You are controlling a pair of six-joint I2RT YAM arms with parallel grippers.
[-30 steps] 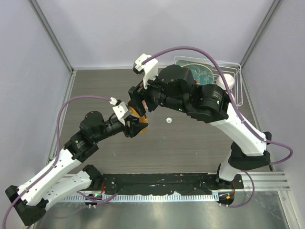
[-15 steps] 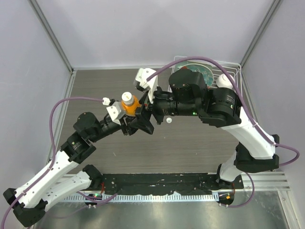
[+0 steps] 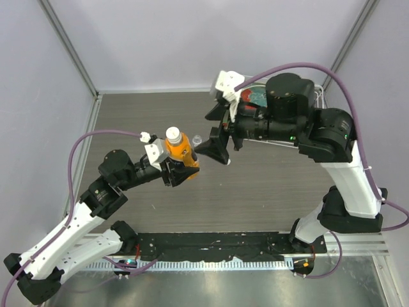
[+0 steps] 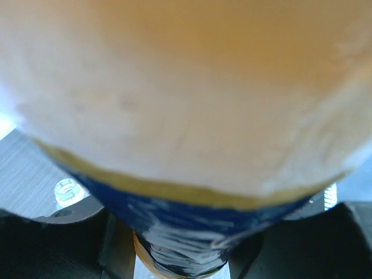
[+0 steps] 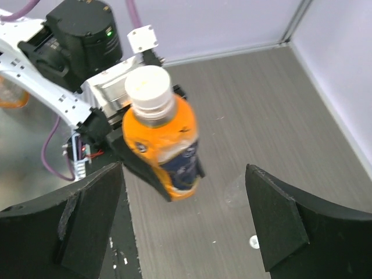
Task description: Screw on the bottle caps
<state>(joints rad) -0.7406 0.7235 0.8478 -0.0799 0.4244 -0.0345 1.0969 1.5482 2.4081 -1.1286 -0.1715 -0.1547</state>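
Left gripper [image 3: 179, 167]: pinched on the lower body of orange bottle [image 3: 179, 152], held off the table [image 3: 268, 192] left of centre, neck tilted toward the far edge. Grips low on the label, probably to leave neck and cap free for the other arm. Left wrist view no help: filled by a blurred orange wall and a dark blue label band.

Right gripper [image 3: 215, 151]: spread wide, touching nothing, hanging just beside the bottle on its right-edge side. Frames the bottle between both fingers in the wrist view. Looks placed to close on the cap for a twist, as a guess.

Cap [image 5: 149, 87]: cream-white, round, flat top, seated on the orange bottle's neck. Looks square on the thread; tightness not judgeable.

Clear bottle [image 5: 235, 189]: on the table near centre, between the grippers. Thin colourless plastic, barely visible against the grey wood grain; upright or not, can't tell. No cap visible on it.

Small white cap [image 5: 253, 240]: loose on the table near the clear bottle, apart from it. Roughly halfway by that count.

Orange bottle surface: smooth, rounded shoulders, glossy label. Likely slippery under torque, hence the firm clamp.
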